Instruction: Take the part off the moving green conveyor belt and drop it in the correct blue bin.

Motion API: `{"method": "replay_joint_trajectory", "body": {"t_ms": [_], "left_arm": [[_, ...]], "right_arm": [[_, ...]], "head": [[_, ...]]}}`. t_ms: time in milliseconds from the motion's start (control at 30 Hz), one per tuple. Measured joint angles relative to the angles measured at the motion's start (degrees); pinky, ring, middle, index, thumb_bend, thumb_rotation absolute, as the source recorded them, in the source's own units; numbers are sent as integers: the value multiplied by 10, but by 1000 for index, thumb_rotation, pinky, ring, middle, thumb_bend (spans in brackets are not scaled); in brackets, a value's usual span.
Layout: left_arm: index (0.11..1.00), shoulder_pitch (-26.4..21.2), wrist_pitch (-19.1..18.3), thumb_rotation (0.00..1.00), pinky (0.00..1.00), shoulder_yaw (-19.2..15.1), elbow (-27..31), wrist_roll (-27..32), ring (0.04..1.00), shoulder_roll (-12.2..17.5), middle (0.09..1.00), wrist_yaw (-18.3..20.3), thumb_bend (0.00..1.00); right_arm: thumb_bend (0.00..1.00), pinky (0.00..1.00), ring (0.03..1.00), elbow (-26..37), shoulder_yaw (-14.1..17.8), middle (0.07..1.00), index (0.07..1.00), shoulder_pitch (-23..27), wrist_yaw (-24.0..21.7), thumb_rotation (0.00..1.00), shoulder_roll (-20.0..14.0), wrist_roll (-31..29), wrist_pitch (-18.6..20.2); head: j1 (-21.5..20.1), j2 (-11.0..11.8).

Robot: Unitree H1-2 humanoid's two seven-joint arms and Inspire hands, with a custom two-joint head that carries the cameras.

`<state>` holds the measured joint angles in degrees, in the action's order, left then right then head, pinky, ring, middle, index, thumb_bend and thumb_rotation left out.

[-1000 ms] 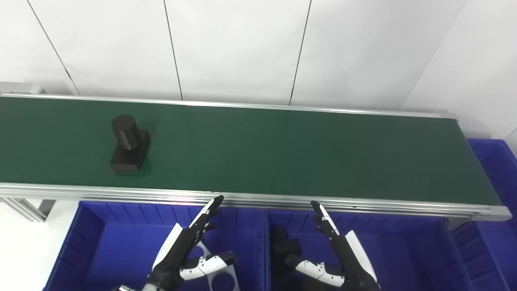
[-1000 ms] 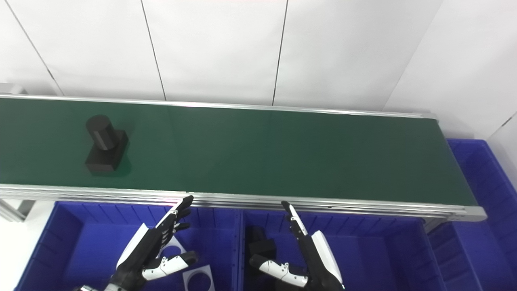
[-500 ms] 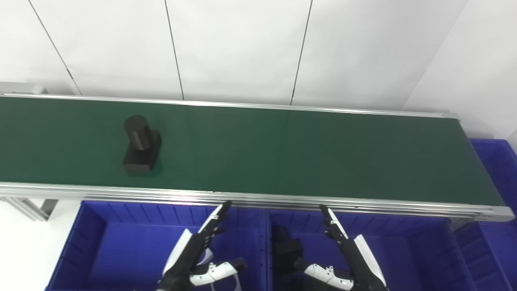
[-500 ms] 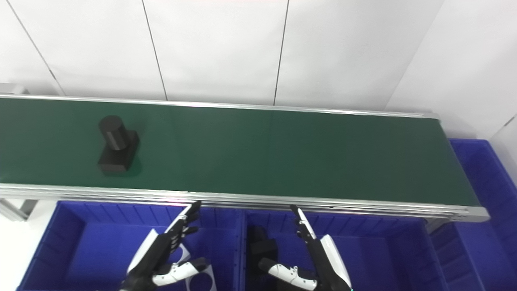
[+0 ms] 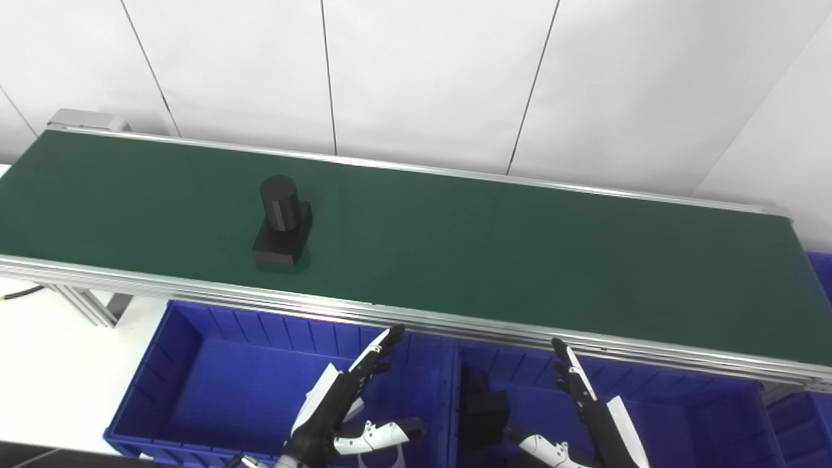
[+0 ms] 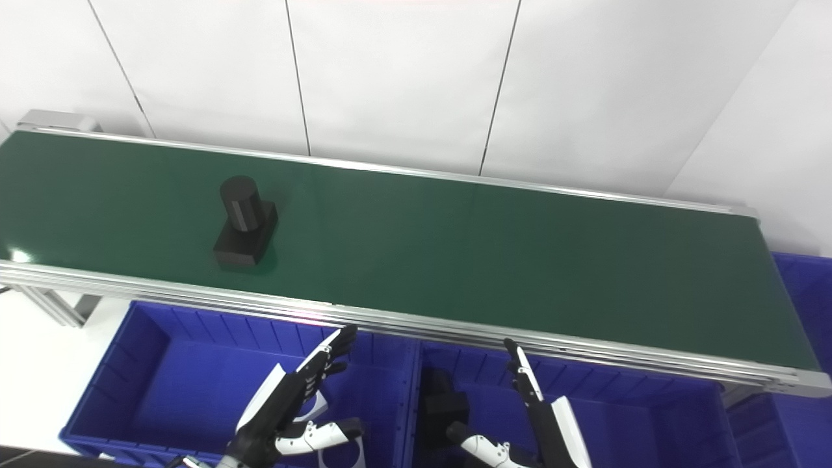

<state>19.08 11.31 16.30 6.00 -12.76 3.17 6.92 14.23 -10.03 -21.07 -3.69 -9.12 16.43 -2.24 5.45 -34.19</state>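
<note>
A black part (image 5: 281, 223), an upright cylinder on a square base, stands on the green conveyor belt (image 5: 520, 260), left of its middle. My left hand (image 5: 344, 416) is open and empty over the left blue bin (image 5: 195, 370), below and right of the part. My right hand (image 5: 588, 422) is open and empty over the middle blue bin (image 5: 702, 416). Both hands hover below the belt's near rail, fingers pointing at the belt.
A black part (image 5: 484, 413) lies in the middle bin. A white flat piece with a round hole (image 6: 338, 455) lies in the left bin, partly hidden by my left hand. Another blue bin (image 6: 806, 286) stands past the belt's right end. A white wall is behind.
The camera has turned left and tilted, so the whole picture has shifted. The part has travelled right along the belt. Both hands stay open over the bins.
</note>
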Motion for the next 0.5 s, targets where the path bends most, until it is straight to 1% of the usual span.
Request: {"method": "replay_joint_trajectory", "body": {"t_ms": [33,67,100,133,200,267,333,433,500], "left_arm": [[945,-1,1,558,906,0,-2,1,959,0,969,0,810],[942,-2,3,556,901,-1,-6,3,957,0,968,0,812],[938,-3,5,550,894,-1,-11,3,953,0,965,0,812],[934,-4,6,546,887,-1,-15,4,948,0,961,0,811],[932,-4,15,545,879,-2,-20,4,945,-1,958,-2,815],[930,-6,21,548,869,-2,-28,3,939,-2,952,-6,820],[924,-9,22,551,858,-3,-35,3,930,-2,945,-9,828],[920,-10,26,552,851,-5,-36,3,925,-4,941,-14,829],[920,-12,33,547,849,-6,-43,4,923,-5,940,-17,827]], "right_arm": [[663,969,990,0,0,1000,1000,1,0,548,0,-3,-3],[672,978,995,0,1,1000,1000,2,0,562,0,-6,-4],[672,983,997,0,3,1000,1000,3,0,565,0,-9,-5],[669,976,995,0,5,1000,1000,4,1,560,0,-12,-8],[667,985,997,0,9,1000,1000,7,3,561,0,-18,-24],[668,989,999,-1,13,1000,1000,13,3,570,0,-27,-37],[663,984,999,-1,15,1000,1000,23,2,575,0,-40,-42],[653,982,1000,-1,19,1000,1000,30,2,552,1,-55,-55],[660,986,1000,1,21,1000,1000,31,2,557,4,-67,-64]], "head": [[12,10],[12,11],[24,18],[25,18],[37,29],[38,30],[48,39],[48,40],[46,45]]}}
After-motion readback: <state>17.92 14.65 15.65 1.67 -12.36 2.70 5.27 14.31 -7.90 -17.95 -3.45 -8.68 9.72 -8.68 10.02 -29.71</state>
